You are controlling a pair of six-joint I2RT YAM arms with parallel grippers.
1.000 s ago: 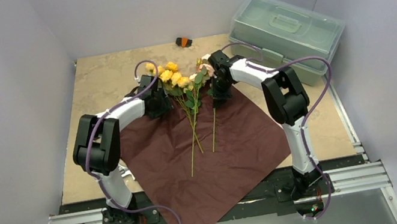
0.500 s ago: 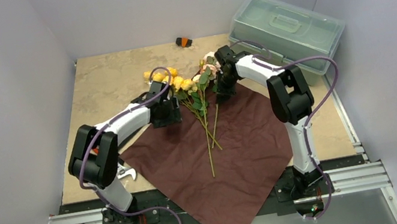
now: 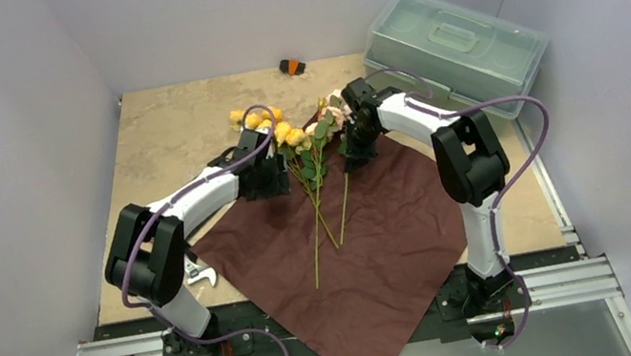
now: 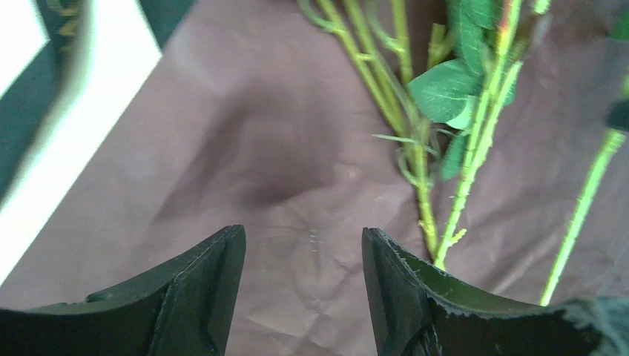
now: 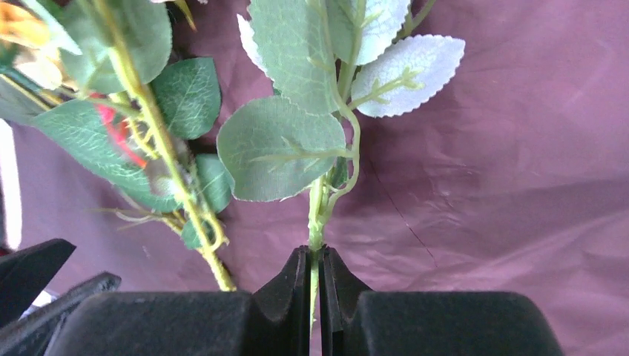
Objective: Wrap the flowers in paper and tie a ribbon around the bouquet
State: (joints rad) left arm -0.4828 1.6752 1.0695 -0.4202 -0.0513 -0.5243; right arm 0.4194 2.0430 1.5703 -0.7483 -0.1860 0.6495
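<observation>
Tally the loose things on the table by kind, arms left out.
flower sprays: 3, by stem ends
dark red paper sheet: 1
clear lidded box: 1
small black-and-orange object: 1
small pale object: 1
Total: 7

Beige table [image 3: 169,135], maroon paper [image 3: 379,235], clear lidded box [image 3: 455,48], small black-orange object [image 3: 292,67]

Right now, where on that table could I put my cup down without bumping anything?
Far left: bare table between the side wall and the flowers. Also the clear part of the paper, right of the stems. Crowded: the middle, where the left gripper and right gripper flank the flowers, and the far right corner, filled by the clear box.
</observation>
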